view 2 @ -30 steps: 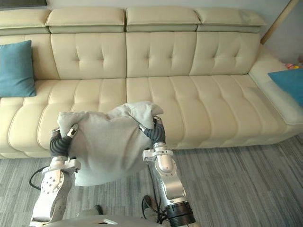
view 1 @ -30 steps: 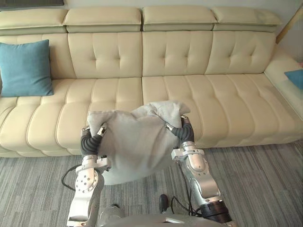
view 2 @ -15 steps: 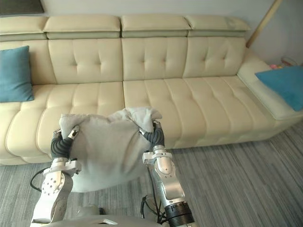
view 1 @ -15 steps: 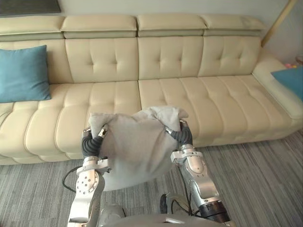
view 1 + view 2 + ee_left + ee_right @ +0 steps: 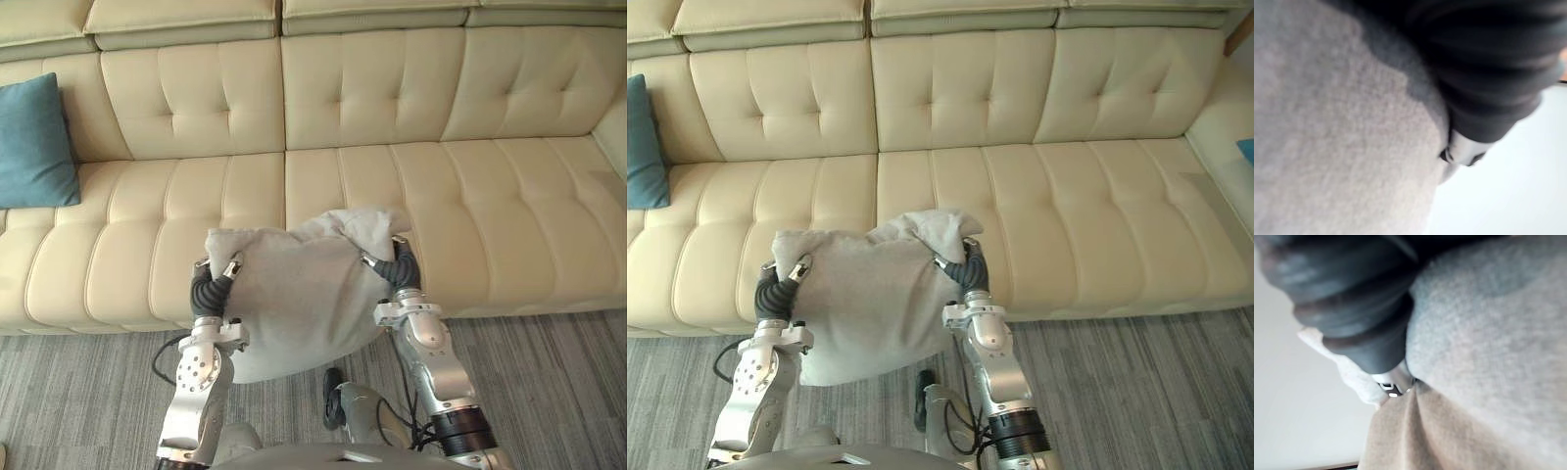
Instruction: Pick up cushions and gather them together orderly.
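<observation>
- The left hand point(image 5: 208, 289) and right hand point(image 5: 400, 270) stay clamped on opposite edges of the soft grey fabric cushion point(image 5: 294, 308), held up between them.
- The camera has shifted; the cream tufted leather sofa point(image 5: 470, 215) looks nearer.
- A square teal cushion point(image 5: 34, 137) leans at the sofa's left end, likely the gathering spot.

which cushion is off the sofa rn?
The grey cushion, gripped by the left hand and right hand before the seat; the teal cushion leans against the sofa backrest.
</observation>
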Motion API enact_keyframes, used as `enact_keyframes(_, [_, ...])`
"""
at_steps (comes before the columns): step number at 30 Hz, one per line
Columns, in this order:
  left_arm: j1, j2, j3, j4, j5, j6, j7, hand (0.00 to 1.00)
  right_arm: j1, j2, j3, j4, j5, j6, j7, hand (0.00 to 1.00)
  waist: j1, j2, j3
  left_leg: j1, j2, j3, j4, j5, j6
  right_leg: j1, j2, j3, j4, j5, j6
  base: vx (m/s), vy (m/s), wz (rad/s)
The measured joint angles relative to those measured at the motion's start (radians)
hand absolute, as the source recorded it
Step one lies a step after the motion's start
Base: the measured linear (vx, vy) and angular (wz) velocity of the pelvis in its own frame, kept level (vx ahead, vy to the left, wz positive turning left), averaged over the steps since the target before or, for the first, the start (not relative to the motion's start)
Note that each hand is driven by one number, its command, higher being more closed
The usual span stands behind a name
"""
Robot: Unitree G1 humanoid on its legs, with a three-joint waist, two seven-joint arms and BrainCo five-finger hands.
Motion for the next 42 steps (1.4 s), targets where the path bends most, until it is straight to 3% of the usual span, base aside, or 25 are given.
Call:
enact_keyframes(1, [-0.006, -0.004, -0.001, 0.009, 0.000, 0.001, -0.010, 1.00, 0.014, -0.005, -0.006, -0.004, 0.000, 0.000, 0.000, 1.00, 0.004, 0.000, 0.000, -0.013, 0.013, 0.038, 0.057, 0.019, 0.035, 0.055, 0.000, -0.009, -0.052, 0.000, 0.000, 0.30, -0.051, 0.35])
enact_keyframes(3, [-0.006, -0.006, -0.009, 0.011, 0.000, 0.001, -0.019, 1.00, 0.031, -0.003, -0.015, -0.009, 0.002, -0.001, 0.000, 1.00, 0.013, 0.023, -0.017, -0.071, 0.004, 0.075, 0.117, -0.031, 0.037, 0.115, -0.003, -0.028, -0.115, 0.001, 0.001, 0.31, 0.029, 0.42])
enact_keyframes(5, [-0.011, -0.006, -0.010, 0.015, 0.001, 0.002, -0.029, 1.00, 0.043, 0.011, -0.029, -0.009, 0.009, 0.000, 0.000, 1.00, 0.026, 0.024, -0.020, -0.122, -0.034, 0.102, 0.068, -0.091, 0.054, 0.151, -0.026, -0.033, -0.147, 0.003, 0.003, 0.22, 0.154, 0.44])
enact_keyframes(7, [-0.013, -0.005, -0.010, 0.019, 0.002, 0.006, -0.037, 1.00, 0.043, 0.019, -0.032, 0.006, 0.010, -0.001, 0.000, 1.00, 0.039, 0.021, -0.018, -0.163, -0.102, 0.116, -0.107, -0.106, 0.067, 0.187, -0.073, -0.032, -0.151, 0.005, 0.009, 0.16, 0.248, 0.31])
enact_keyframes(8, [-0.010, -0.005, -0.013, 0.022, 0.002, 0.007, -0.039, 1.00, 0.049, 0.020, -0.031, 0.014, 0.010, -0.001, 0.001, 1.00, 0.049, 0.025, -0.021, -0.147, -0.125, 0.114, -0.269, -0.027, 0.083, 0.210, -0.086, -0.029, -0.148, 0.004, 0.040, 0.16, 0.270, 0.03])
enact_keyframes(9, [-0.003, -0.006, -0.018, 0.018, 0.003, 0.007, -0.039, 1.00, 0.059, 0.018, -0.030, 0.013, 0.010, -0.001, 0.002, 1.00, 0.058, 0.040, -0.031, -0.129, -0.124, 0.095, -0.368, 0.125, 0.086, 0.229, -0.077, -0.023, -0.151, -0.009, 0.078, 0.21, 0.298, 0.00])
enact_keyframes(10, [-0.001, 0.011, -0.017, 0.026, 0.004, 0.006, -0.039, 1.00, 0.065, 0.048, -0.033, 0.042, 0.010, -0.002, 0.002, 1.00, 0.057, 0.004, -0.042, -0.122, -0.152, 0.096, -0.353, 0.143, 0.088, 0.250, -0.097, 0.006, -0.168, -0.023, 0.104, 0.20, 0.264, 0.06])
enact_keyframes(12, [0.012, 0.045, 0.005, 0.026, 0.003, 0.006, -0.037, 1.00, 0.076, 0.110, -0.032, 0.052, 0.008, 0.001, 0.005, 1.00, 0.055, -0.030, -0.053, -0.110, -0.181, 0.101, -0.370, 0.137, 0.098, 0.255, -0.118, 0.052, -0.187, 0.003, 0.102, 0.15, 0.231, 0.08])
enact_keyframes(16, [0.061, 0.044, 0.022, 0.010, 0.003, 0.006, -0.037, 1.00, 0.077, 0.131, -0.028, 0.055, -0.004, 0.013, 0.023, 1.00, 0.061, -0.040, -0.053, -0.014, -0.188, 0.145, -0.438, 0.140, 0.116, 0.293, -0.120, 0.119, -0.207, 0.063, 0.113, 0.04, 0.106, -0.34])
enact_keyframes(21, [0.067, 0.042, 0.010, -0.010, 0.005, 0.007, -0.039, 1.00, 0.075, 0.142, -0.028, 0.047, -0.009, 0.013, 0.023, 1.00, 0.039, -0.084, -0.057, 0.057, -0.220, 0.219, -0.612, 0.220, 0.130, 0.259, -0.134, 0.199, -0.247, 0.072, 0.114, -0.12, 0.026, -0.47])
enact_keyframes(24, [0.066, 0.042, 0.010, -0.009, 0.011, 0.008, -0.038, 1.00, 0.075, 0.145, -0.028, 0.048, -0.009, 0.015, 0.022, 1.00, 0.034, -0.085, -0.056, 0.107, -0.237, 0.232, -0.718, 0.276, 0.130, 0.250, -0.135, 0.220, -0.259, 0.062, 0.122, -0.17, 0.004, -0.38])
enact_keyframes(27, [0.066, 0.035, 0.010, -0.009, 0.024, 0.008, -0.035, 1.00, 0.075, 0.145, -0.027, 0.048, -0.009, 0.016, 0.022, 1.00, 0.029, -0.084, -0.056, 0.118, -0.232, 0.232, -0.719, 0.285, 0.121, 0.238, -0.130, 0.231, -0.245, 0.051, 0.134, -0.13, 0.009, -0.14])
enact_keyframes(31, [0.046, 0.039, 0.011, -0.008, 0.041, 0.008, -0.019, 1.00, 0.056, 0.145, -0.020, 0.056, -0.009, 0.016, 0.011, 1.00, 0.029, -0.083, -0.057, 0.098, -0.221, 0.243, -0.719, 0.299, 0.119, 0.210, -0.119, 0.248, -0.245, 0.062, 0.121, -0.05, -0.002, -0.14])
enact_keyframes(36, [-0.272, 0.131, 0.043, 0.153, 0.040, 0.004, 0.084, 1.00, -0.241, 0.131, 0.016, 0.212, -0.014, 0.016, -0.091, 1.00, 0.037, -0.075, -0.036, -0.069, -0.198, 0.283, -0.712, 0.351, 0.129, 0.056, -0.096, 0.297, -0.318, 0.184, 0.129, -0.09, -0.007, -0.26])
enact_keyframes(38, [-0.370, 0.154, 0.045, 0.202, 0.034, -0.001, 0.119, 1.00, -0.316, 0.122, 0.018, 0.215, -0.021, 0.016, -0.127, 1.00, 0.038, -0.060, -0.015, -0.112, -0.198, 0.287, -0.712, 0.364, 0.135, 0.013, -0.095, 0.307, -0.326, 0.213, 0.140, -0.07, 0.001, -0.15])
enact_keyframes(42, [-0.622, 0.232, 0.056, 0.358, 0.021, -0.005, 0.185, 1.00, -0.506, 0.113, 0.017, 0.285, -0.030, 0.016, -0.197, 1.00, 0.052, -0.058, 0.033, -0.204, -0.181, 0.285, -0.712, 0.392, 0.125, -0.074, -0.081, 0.312, -0.341, 0.248, 0.140, -0.10, -0.038, -0.08])
